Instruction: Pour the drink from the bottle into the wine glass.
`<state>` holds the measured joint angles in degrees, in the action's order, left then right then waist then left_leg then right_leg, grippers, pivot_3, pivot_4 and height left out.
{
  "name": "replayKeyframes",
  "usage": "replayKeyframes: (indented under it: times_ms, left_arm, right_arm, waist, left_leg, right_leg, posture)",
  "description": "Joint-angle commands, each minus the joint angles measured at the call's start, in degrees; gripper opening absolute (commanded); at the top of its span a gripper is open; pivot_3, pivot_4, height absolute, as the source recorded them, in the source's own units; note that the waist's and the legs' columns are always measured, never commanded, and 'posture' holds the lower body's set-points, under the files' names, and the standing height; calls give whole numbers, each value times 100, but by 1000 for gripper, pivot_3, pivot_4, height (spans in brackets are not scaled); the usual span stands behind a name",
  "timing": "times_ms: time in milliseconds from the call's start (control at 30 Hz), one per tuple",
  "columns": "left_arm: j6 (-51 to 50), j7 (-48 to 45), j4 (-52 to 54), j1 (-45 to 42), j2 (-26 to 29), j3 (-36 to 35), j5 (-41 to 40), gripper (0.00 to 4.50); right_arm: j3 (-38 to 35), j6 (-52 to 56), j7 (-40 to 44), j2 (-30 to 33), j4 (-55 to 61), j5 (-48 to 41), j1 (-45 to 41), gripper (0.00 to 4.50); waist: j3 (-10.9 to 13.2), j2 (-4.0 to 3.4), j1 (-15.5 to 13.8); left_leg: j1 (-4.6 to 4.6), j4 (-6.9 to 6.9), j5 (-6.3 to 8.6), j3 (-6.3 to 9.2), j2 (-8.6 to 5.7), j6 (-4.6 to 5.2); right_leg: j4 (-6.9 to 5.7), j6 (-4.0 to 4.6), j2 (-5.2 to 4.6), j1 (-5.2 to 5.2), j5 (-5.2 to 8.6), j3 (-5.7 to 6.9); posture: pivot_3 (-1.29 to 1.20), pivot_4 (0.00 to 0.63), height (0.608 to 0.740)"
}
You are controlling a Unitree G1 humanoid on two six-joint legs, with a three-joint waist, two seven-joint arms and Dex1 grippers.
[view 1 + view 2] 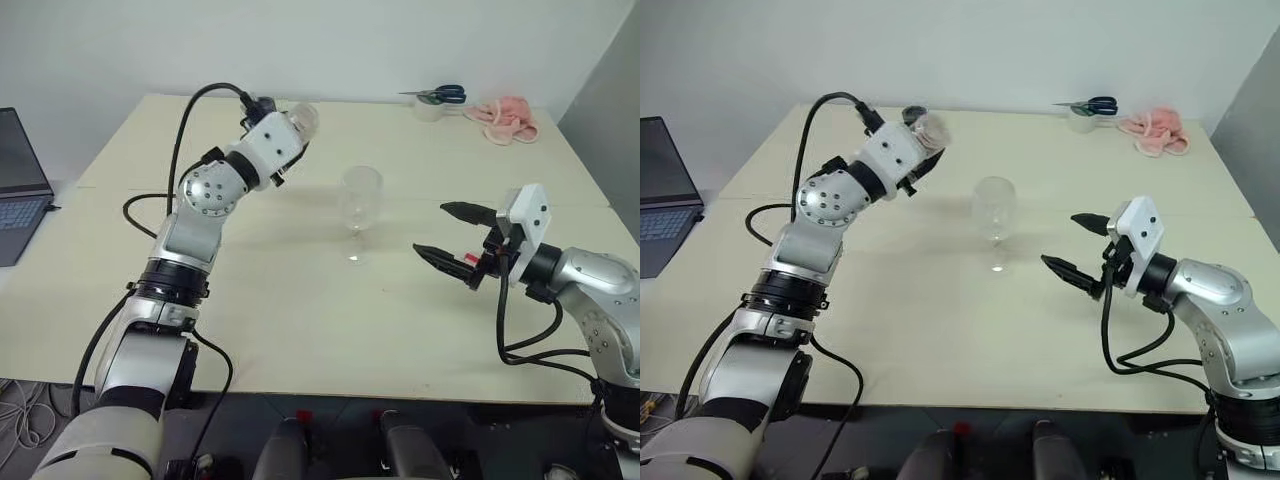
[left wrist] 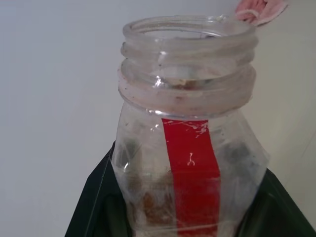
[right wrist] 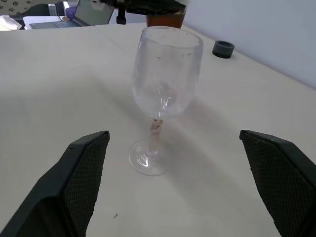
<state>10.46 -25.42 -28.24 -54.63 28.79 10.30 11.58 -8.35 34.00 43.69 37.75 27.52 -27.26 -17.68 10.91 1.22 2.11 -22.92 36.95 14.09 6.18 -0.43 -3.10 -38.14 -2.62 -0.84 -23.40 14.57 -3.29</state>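
Left gripper (image 2: 190,217): fingers clenched on the bottle (image 2: 187,128), held raised above the counter (image 1: 300,330) towards its far left part. The bottle's cap is off, its mouth open; the red label strip faces the wrist camera, and a little drink (image 2: 153,205) shows low inside.

Right gripper (image 1: 452,238): fingers spread wide, grasping nothing, hovering over the counter's right side and pointed at the wine glass (image 1: 360,205).

The wine glass stands upright near the counter's middle, between the two grippers, touched by neither.

Near the far right corner: scissors (image 1: 440,95) and a pink cloth (image 1: 505,118).
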Motion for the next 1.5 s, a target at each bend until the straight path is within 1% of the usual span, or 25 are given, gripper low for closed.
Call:
replayKeyframes:
  times_ms: [33,133,333,467,900,1300,1500]
  left_arm:
    - [768,272,-261,-369,-45,216,433,1820]
    - [1252,683,-468,-530,-19,385,909,1820]
    - [1732,942,-790,-661,32,542,1315,1820]
    - [2021,1139,-902,-773,74,698,1721,1819]
    - [2602,1640,-1365,-1108,93,945,2324,1819]
    - [2973,2141,-1616,-1345,247,1194,2957,1818]
    - [3075,2303,-1764,-1462,261,1243,3073,1818]
  right_arm:
    - [-11,26,-185,30,483,-50,136,4500]
    - [40,112,-341,5,642,-60,136,4500]
    - [100,189,-497,9,747,-66,103,4500]
    - [151,206,-552,25,762,-63,28,4500]
    - [160,398,-722,54,795,-84,-81,4500]
    - [117,567,-788,156,758,-174,-145,4500]
    - [84,635,-791,214,736,-192,-198,4500]
  waist:
    - [0,0,-16]
    - [0,0,-27]
    - [0,0,-26]
    - [0,0,-27]
    - [0,0,-30]
    - [0,0,-30]
    - [0,0,-31]
  left_leg:
    - [0,0,0,2,0,0]
    - [-3,1,0,-1,-5,0]
    - [-2,-1,0,-4,-8,1]
    - [-2,-1,0,-3,-8,1]
    - [-3,1,0,-3,-9,1]
    - [-2,3,0,-4,-9,1]
    - [-2,3,0,-3,-9,1]
  right_leg:
    - [1,0,1,2,0,0]
    - [3,-1,-1,2,-1,-9]
    - [3,-4,-4,2,-2,-12]
    - [2,-4,-3,2,-2,-12]
    - [1,-4,-3,2,-3,-12]
    - [-5,-4,-3,2,-3,-12]
    - [-6,-4,-3,2,-3,-11]
  posture:
    - [0,150,740]
    - [0,150,740]
    - [0,150,740]
    - [0,150,740]
    - [0,150,740]
    - [0,150,740]
    - [0,150,740]
